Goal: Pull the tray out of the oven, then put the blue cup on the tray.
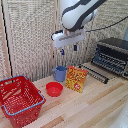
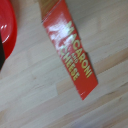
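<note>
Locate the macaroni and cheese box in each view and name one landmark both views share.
Exterior view: the macaroni and cheese box stands upright on the wooden table, between the blue cup and the tray.
Wrist view: the box runs diagonally across the middle, seen from above.
Shared landmark: the red bowl beside the box.

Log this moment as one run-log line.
gripper: open, empty, above macaroni box | tray: out on oven door | macaroni box: upright beside cup
</note>
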### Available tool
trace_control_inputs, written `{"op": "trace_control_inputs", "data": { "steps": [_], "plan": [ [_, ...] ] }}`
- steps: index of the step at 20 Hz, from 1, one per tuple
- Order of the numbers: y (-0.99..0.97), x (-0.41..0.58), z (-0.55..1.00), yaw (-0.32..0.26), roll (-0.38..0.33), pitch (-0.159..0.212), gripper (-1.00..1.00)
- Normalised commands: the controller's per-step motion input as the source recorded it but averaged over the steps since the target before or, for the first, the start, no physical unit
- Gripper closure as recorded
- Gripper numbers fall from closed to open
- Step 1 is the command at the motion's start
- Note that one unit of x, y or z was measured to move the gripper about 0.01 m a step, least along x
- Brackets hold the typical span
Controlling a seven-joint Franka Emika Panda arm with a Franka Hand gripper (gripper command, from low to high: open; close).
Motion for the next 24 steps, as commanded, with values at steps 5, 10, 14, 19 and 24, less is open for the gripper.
{"op": "trace_control_inputs", "data": {
  "steps": [5,10,14,19,24],
  "plan": [
    [-0.4,0.012,0.0,0.057,-0.329,-0.049,-1.0],
    [-0.33,0.021,-0.13,0.076,-0.363,0.032,-1.0],
    [-0.28,0.048,-0.19,0.078,-0.365,0.118,-1.0],
    [-0.29,0.043,-0.11,0.04,-0.324,0.22,-1.0],
    [-0.37,0.059,-0.11,0.027,-0.314,0.222,-1.0]
  ]
}}
